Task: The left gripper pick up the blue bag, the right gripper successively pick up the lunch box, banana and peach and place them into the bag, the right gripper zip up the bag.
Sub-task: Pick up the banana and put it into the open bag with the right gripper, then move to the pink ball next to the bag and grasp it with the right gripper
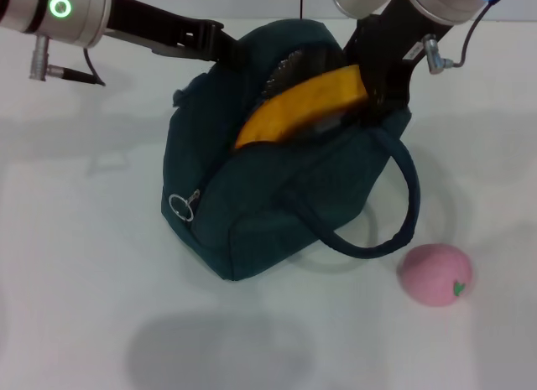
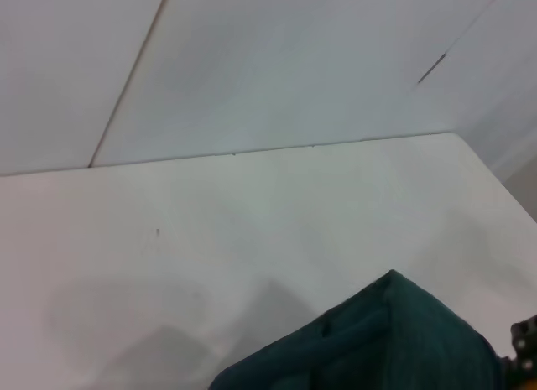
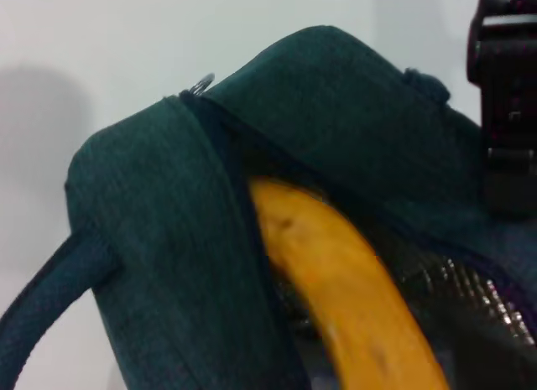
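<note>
The blue bag (image 1: 277, 197) stands mid-table with its top unzipped and silver lining showing. My left gripper (image 1: 220, 48) is shut on the bag's far upper edge; the right wrist view shows this left gripper (image 3: 503, 155) clamped there. The banana (image 1: 302, 109) lies slanted across the opening, its higher end at my right gripper (image 1: 373, 96), which is shut on it. In the right wrist view the banana (image 3: 344, 298) runs down into the bag (image 3: 336, 105). The peach (image 1: 435, 274) rests on the table, right of the bag and nearer me. The lunch box is hidden.
The zipper's metal ring pull (image 1: 180, 207) hangs at the bag's left front corner. One loop handle (image 1: 403, 205) droops to the right, toward the peach. A corner of the bag (image 2: 394, 340) and the white table's far edge (image 2: 252, 151) show in the left wrist view.
</note>
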`<state>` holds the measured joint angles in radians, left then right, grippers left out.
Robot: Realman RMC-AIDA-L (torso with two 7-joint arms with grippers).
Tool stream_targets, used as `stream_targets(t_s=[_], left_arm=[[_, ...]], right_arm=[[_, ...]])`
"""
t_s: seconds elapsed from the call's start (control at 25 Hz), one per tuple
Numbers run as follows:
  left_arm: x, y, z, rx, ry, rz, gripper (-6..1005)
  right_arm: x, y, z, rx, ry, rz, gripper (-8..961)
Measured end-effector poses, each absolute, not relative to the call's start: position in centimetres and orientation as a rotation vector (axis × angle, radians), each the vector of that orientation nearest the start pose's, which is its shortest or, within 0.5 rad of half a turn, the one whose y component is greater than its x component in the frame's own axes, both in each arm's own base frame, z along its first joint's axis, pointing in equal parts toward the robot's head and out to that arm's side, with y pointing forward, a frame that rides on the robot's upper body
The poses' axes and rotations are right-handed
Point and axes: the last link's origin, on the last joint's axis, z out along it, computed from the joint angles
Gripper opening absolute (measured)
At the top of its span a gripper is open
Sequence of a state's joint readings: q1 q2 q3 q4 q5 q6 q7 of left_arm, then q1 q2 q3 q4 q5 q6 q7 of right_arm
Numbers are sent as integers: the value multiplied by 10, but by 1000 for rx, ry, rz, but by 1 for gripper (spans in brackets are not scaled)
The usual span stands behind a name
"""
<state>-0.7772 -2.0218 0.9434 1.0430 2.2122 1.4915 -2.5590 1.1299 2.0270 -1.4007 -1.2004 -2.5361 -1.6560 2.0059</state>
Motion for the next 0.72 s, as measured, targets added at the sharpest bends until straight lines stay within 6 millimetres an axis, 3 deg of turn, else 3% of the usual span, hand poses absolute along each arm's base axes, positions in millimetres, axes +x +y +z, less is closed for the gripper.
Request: stream_targets(t_s=[0.48, 0.56, 0.72], left_arm=[[-154, 408, 41, -2546, -1362, -323, 71], [-156, 407, 42, -2543, -1367, -322, 71], [-159, 406, 42, -2537, -1376, -321, 71]], right_arm=[[11, 396, 12, -2813, -388, -619, 540], [14, 396, 22, -2790, -367, -571, 541], [34, 387, 65, -2730, -257, -339, 540]])
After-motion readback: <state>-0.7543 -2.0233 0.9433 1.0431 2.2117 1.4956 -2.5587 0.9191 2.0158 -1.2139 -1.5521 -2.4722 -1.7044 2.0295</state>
